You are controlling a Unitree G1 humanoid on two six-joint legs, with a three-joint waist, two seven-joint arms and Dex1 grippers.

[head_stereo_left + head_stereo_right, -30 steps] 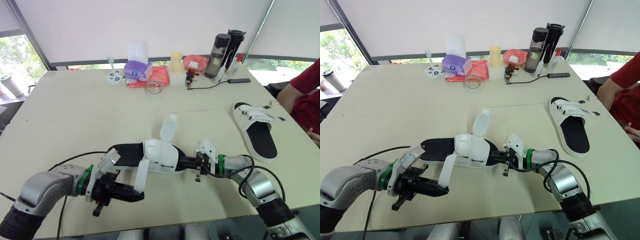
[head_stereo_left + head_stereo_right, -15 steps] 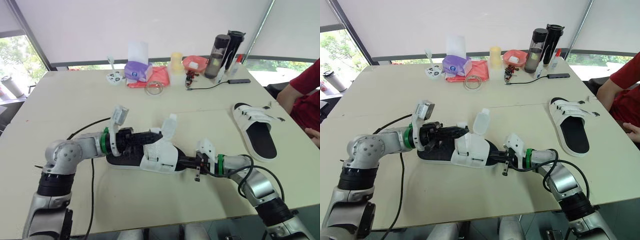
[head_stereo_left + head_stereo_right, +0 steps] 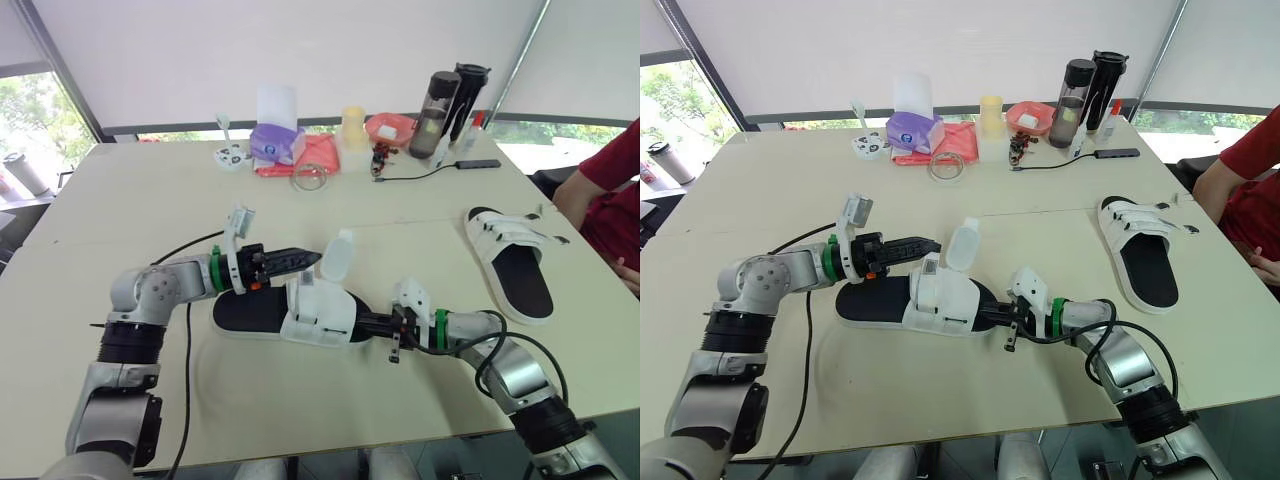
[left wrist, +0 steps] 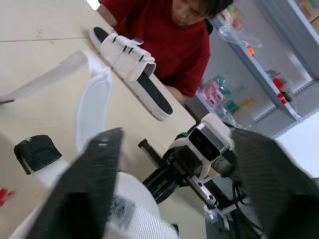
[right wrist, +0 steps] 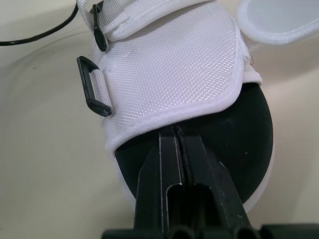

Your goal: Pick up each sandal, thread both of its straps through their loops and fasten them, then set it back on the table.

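Observation:
A white sandal with a black sole [image 3: 245,310] lies on the table in front of me. One strap [image 3: 338,254] stands up from its upper [image 3: 318,312]. My left gripper [image 3: 305,258] hovers over the heel end, pointing at that raised strap. Its fingers [image 4: 89,184] are spread wide and hold nothing. My right gripper [image 3: 368,323] is shut on the toe edge of the sole [image 5: 234,129]. A black loop [image 5: 92,92] sits on the side of the upper. A second sandal [image 3: 515,258] lies at the right with its strap ends sticking out loose past its side.
A person in a red top [image 3: 610,190] sits at the right edge of the table. Bottles [image 3: 435,97], a tissue box [image 3: 275,140], a red cloth and a cable [image 3: 420,170] line the far edge. A black cable [image 3: 185,320] trails from my left arm.
My left arm swung from the table's front up over the sandal, let go of the long front strap and opened. That strap now lies against the upper. The right arm stayed put.

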